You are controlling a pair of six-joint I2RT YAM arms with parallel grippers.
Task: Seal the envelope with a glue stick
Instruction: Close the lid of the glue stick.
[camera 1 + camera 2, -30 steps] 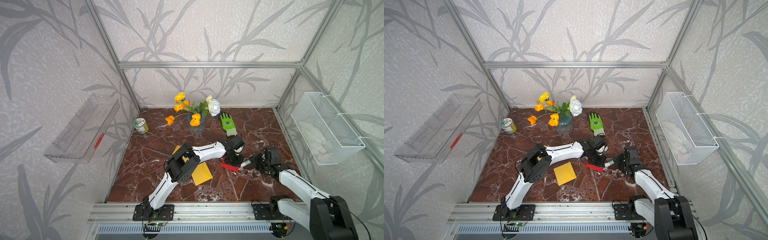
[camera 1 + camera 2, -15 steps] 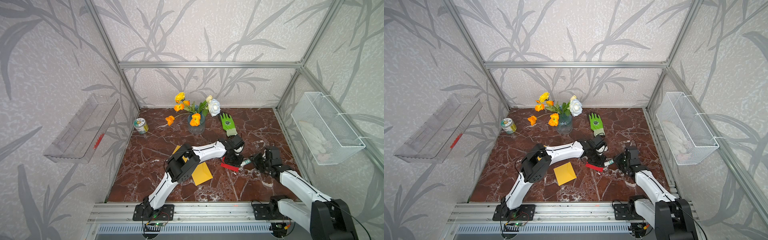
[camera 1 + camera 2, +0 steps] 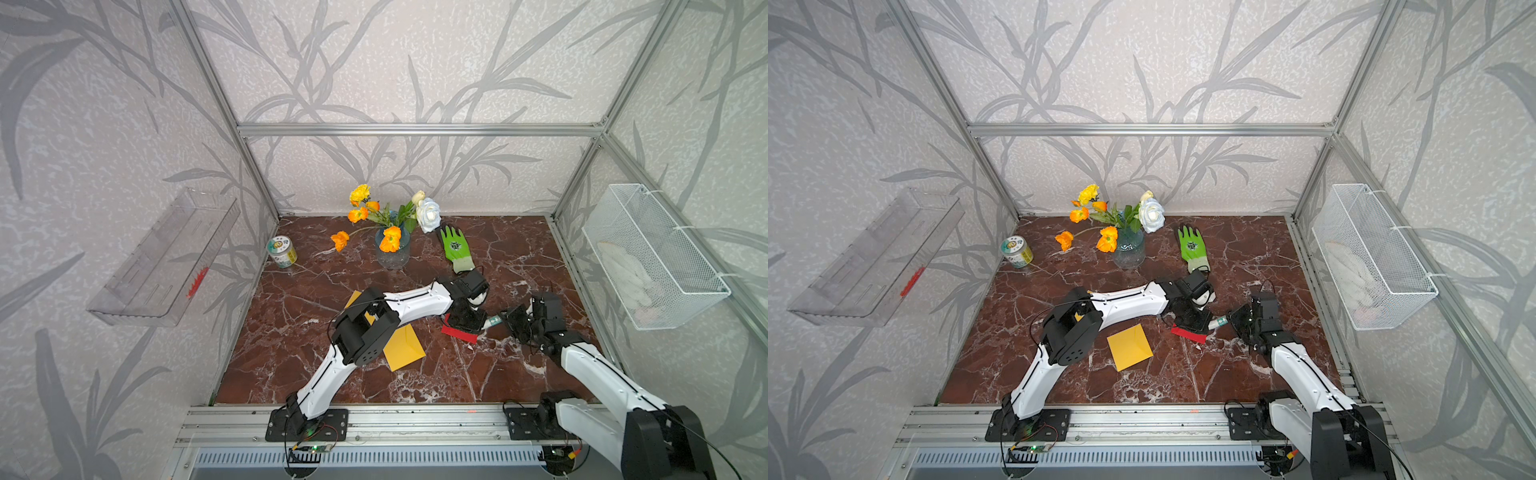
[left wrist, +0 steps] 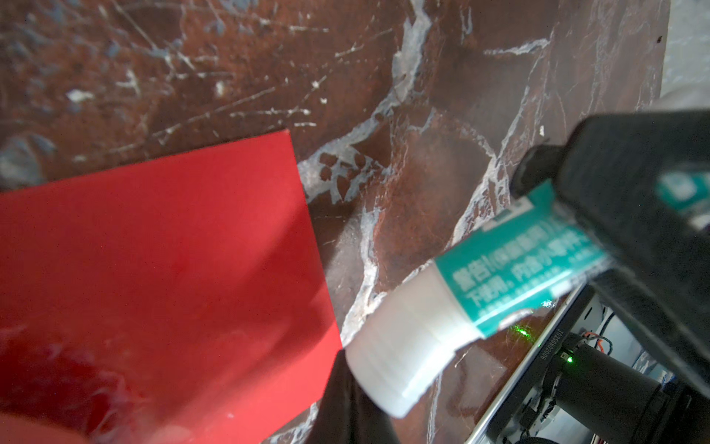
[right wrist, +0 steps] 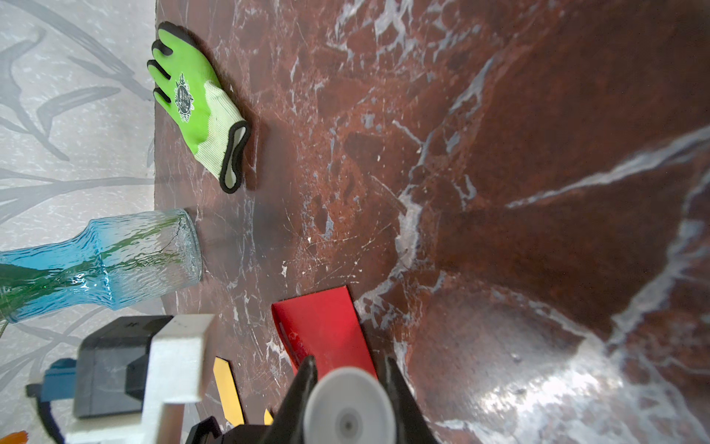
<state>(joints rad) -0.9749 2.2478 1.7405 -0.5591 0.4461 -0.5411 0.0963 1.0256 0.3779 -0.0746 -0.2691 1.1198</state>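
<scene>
The glue stick (image 4: 480, 292), white with a teal printed label and its cap on, is pinched by the right gripper (image 5: 349, 369) at three o'clock on the table (image 3: 291, 324). Its cap points to nine o'clock, just beside the red envelope (image 3: 457, 333). The left gripper (image 3: 467, 320) is pressed together over that envelope.

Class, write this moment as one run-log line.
left gripper: shut, over red envelope | right gripper: shut on glue stick | cap: on
</scene>
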